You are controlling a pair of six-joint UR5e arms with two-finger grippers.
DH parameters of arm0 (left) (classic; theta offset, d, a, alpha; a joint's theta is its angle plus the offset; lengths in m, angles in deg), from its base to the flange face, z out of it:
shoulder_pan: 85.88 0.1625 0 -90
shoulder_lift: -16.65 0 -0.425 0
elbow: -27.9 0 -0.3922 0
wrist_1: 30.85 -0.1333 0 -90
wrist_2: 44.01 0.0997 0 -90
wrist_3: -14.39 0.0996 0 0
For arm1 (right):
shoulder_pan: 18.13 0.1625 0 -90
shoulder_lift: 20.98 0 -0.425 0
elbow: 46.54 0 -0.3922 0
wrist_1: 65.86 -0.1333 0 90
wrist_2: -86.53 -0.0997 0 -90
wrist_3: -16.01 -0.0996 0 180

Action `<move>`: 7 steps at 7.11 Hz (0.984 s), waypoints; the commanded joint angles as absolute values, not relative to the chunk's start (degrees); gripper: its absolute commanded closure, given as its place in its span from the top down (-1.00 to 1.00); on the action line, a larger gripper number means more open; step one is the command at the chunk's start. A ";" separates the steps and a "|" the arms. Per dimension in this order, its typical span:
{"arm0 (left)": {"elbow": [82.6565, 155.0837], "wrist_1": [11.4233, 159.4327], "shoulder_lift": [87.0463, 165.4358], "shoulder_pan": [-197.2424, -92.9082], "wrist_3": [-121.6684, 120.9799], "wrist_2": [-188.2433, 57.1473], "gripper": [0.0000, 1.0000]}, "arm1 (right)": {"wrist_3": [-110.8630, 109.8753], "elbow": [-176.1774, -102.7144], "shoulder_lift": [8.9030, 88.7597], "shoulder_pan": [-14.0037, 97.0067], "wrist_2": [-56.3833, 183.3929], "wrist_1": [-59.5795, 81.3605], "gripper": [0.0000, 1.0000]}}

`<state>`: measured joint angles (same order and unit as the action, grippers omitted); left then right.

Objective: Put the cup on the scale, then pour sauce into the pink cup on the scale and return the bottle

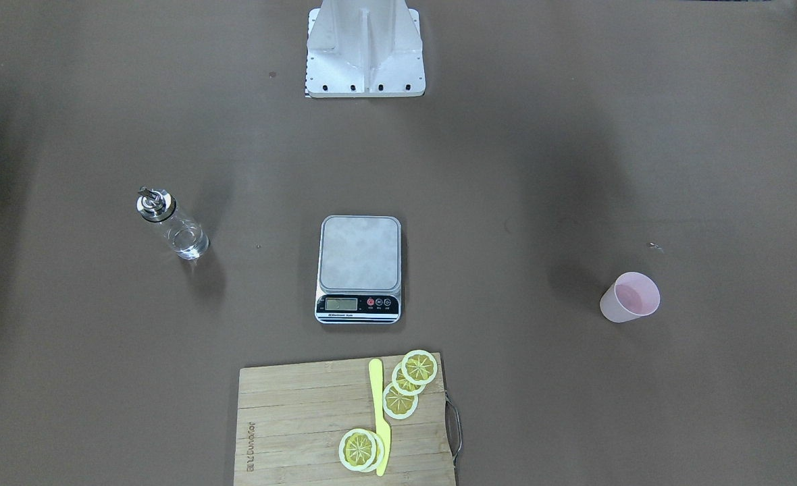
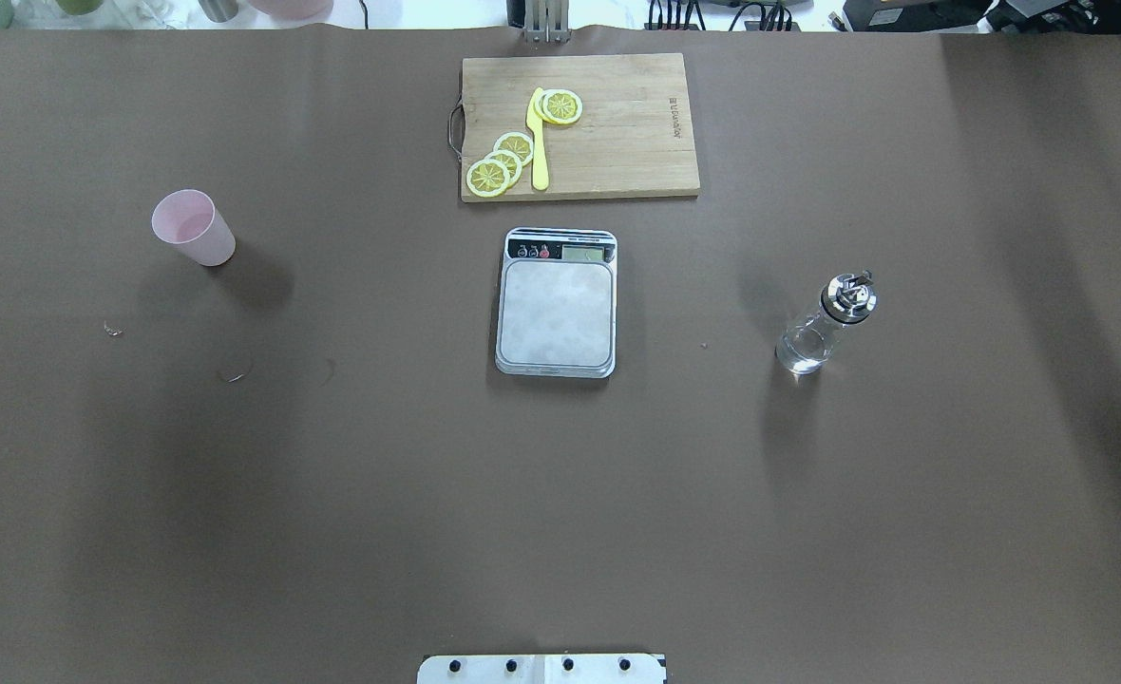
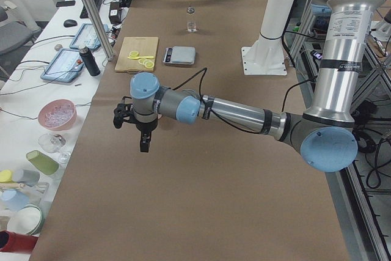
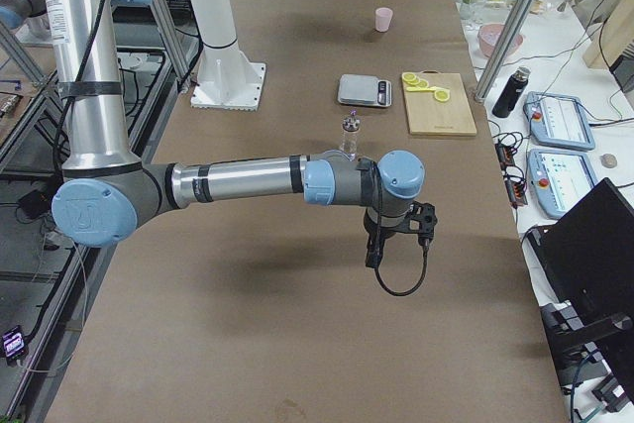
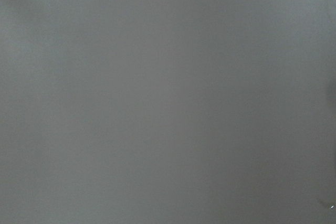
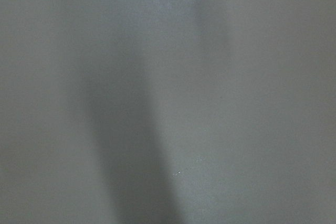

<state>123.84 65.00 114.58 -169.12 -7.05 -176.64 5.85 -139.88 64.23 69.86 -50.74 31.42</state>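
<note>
Tapered pink plastic cup, steel-topped scale, clear glass bottle well apart; left tool, right tool: open and empty.

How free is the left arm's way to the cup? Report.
Likely yes: the cup stands alone on the table's left half, nothing beside it, and the left arm hangs above bare table.

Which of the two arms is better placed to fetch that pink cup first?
The left arm. The cup stands on the robot's left of the scale, on that arm's side; the bottle stands on the right.
</note>
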 commanded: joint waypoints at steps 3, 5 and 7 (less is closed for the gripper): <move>123.00 65.48 126.31 -150.18 -35.93 -171.15 0.96 | 5.55 -139.35 63.84 69.85 -50.58 29.86 1.00; 119.94 68.44 127.56 -145.74 -38.61 -167.42 0.95 | 5.55 -139.18 63.84 69.85 -50.58 29.86 1.00; 114.59 74.33 127.13 -145.38 -38.44 -167.33 0.93 | 5.55 -139.18 63.84 69.76 -50.58 29.86 1.00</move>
